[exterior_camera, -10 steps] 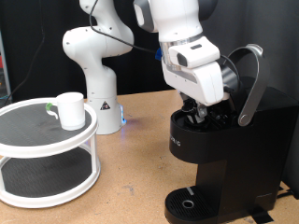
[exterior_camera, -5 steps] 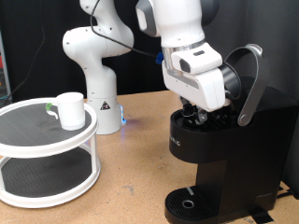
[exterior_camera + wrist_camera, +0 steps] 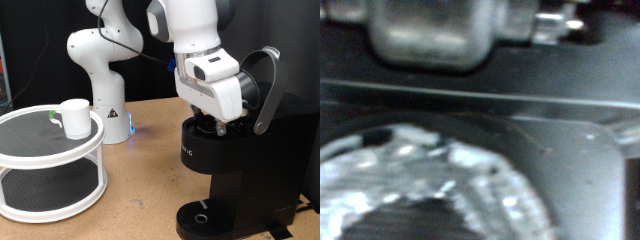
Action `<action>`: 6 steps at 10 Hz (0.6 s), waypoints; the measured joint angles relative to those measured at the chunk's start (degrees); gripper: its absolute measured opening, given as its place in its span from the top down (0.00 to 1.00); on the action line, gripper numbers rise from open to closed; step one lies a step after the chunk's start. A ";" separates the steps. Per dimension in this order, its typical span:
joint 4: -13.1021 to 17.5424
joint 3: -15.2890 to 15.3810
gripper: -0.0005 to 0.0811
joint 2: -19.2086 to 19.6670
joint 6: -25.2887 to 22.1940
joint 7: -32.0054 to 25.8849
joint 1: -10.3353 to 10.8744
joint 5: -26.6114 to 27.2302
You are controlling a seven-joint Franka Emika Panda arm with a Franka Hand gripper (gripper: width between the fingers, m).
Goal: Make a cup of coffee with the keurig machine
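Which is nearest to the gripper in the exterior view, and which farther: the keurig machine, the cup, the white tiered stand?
1. The keurig machine, on the exterior view's right: the gripper is down in its open top.
2. The cup, on the left, atop the stand.
3. The white tiered stand, far left; near the cup's distance, though most of it lies farther.

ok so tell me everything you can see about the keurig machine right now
The keurig machine is a large, boxy, matte-black brewer at the exterior view's right. Its grey handle is raised and the lid is open. A small logo marks the front; the round drip base holds nothing. The gripper reaches into the open top.
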 joint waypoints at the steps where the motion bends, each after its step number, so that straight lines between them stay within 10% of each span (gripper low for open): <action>1: 0.11 -0.02 0.19 0.04 0.35 0.00 -0.01 0.03; 2: 0.19 -0.09 0.04 0.04 0.40 0.00 -0.02 0.24; 6: 0.24 -1.67 0.01 -1.21 -3.10 -4.02 -0.41 4.24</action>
